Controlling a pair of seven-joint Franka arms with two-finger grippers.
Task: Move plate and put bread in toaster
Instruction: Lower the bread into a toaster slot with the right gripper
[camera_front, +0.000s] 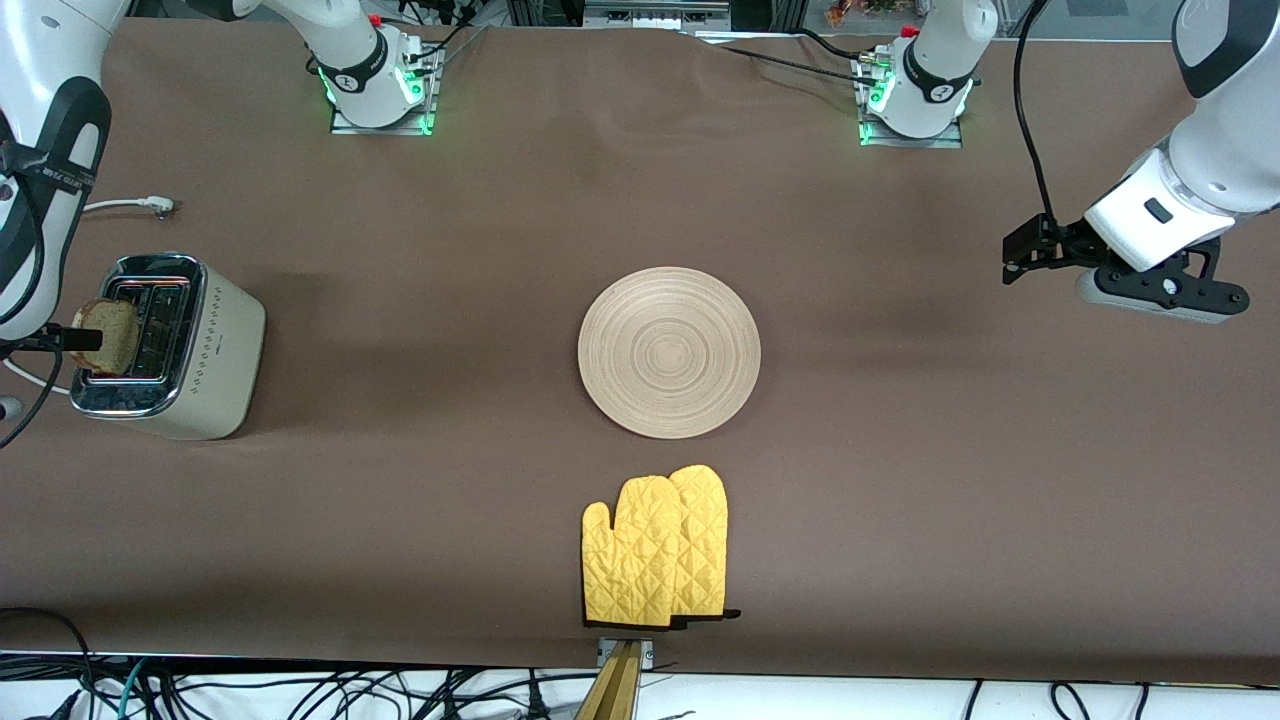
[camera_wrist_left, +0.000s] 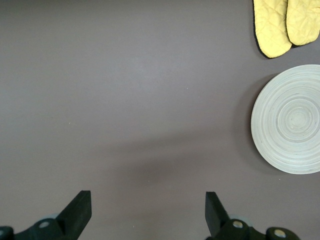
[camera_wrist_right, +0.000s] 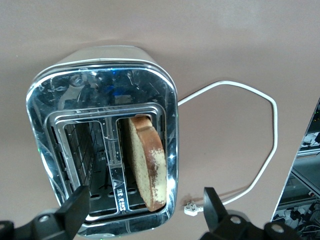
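The cream-beige toaster (camera_front: 205, 350) stands at the right arm's end of the table. The bread (camera_front: 108, 335) stands upright in one of its slots, top edge sticking out; the right wrist view shows it (camera_wrist_right: 147, 167) in the slot nearest the cord, in the chrome top (camera_wrist_right: 100, 85). My right gripper (camera_front: 85, 338) (camera_wrist_right: 144, 207) hovers open just above the toaster, fingers on either side of the slots, holding nothing. The wooden plate (camera_front: 668, 350) (camera_wrist_left: 292, 120) lies at the table's middle. My left gripper (camera_front: 1015, 262) (camera_wrist_left: 146, 207) is open and empty, up over bare cloth at the left arm's end.
Two yellow oven mitts (camera_front: 657, 548) (camera_wrist_left: 285, 22) lie nearer the front camera than the plate, by the table's edge. The toaster's white cord (camera_front: 120, 205) (camera_wrist_right: 250, 145) and plug (camera_wrist_right: 191, 208) trail on the brown cloth beside the toaster.
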